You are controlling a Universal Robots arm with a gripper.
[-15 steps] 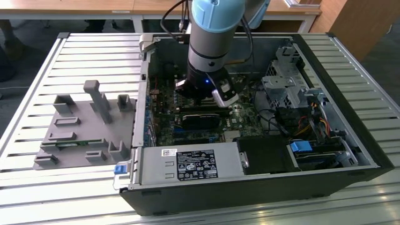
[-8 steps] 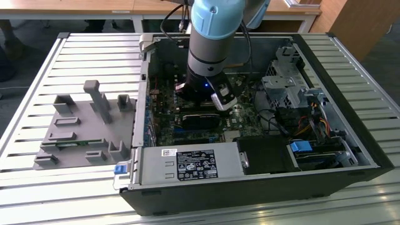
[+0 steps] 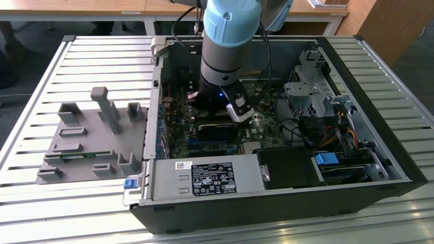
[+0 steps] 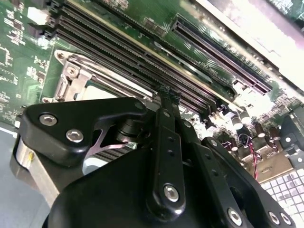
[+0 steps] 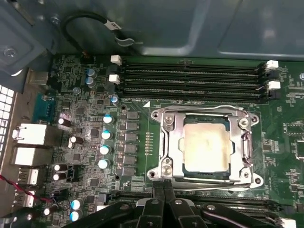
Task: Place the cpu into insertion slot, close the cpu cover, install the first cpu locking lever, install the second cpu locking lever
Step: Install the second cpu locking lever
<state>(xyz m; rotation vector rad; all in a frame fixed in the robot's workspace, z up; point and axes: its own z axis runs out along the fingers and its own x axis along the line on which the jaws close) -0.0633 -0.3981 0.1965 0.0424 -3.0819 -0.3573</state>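
Observation:
The cpu (image 5: 205,147), a pale square chip, lies flat in the insertion slot (image 5: 250,178) on the green motherboard (image 5: 90,99). The cpu cover (image 5: 172,142), a metal frame, lies down around it with the chip showing through its window. A thin locking lever (image 5: 247,142) runs along one side of the frame. My gripper (image 5: 164,186) has its two black fingers pressed together, with nothing visible between them. Their tips stand just at the socket's edge nearest them. In the second wrist view the gripper (image 4: 168,94) points at the same socket frame (image 4: 71,78). In the exterior view the gripper (image 3: 215,113) reaches down inside the computer case.
Long black memory slots (image 5: 190,78) run beside the socket. Capacitors (image 5: 105,135) and rear ports (image 5: 31,137) stand to the other side. The case walls (image 3: 366,101), drive cage (image 3: 308,96) and power supply (image 3: 207,178) hem in the arm. A grey fixture (image 3: 88,142) lies at the exterior view's left.

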